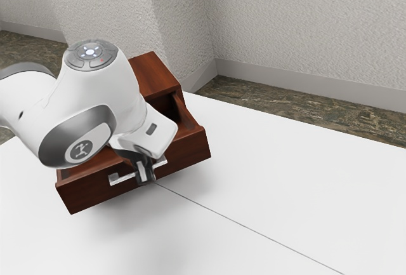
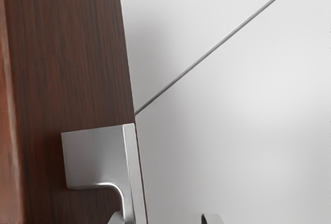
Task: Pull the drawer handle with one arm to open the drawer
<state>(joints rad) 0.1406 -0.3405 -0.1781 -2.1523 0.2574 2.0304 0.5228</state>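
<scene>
Some way out: drawer on desk; gripper jaws spread, straddling handle at drawer's seven o'clock, unclamped; further pulling likely.

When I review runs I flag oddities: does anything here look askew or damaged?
Nothing stands out. The drawer is partly pulled out of the cabinet, sitting straight, and the gripper is at its silver handle; the wood looks intact.

White tbl w/ thin dark seam diag., textured wall, grey baseboard, marbled floor behind
</scene>
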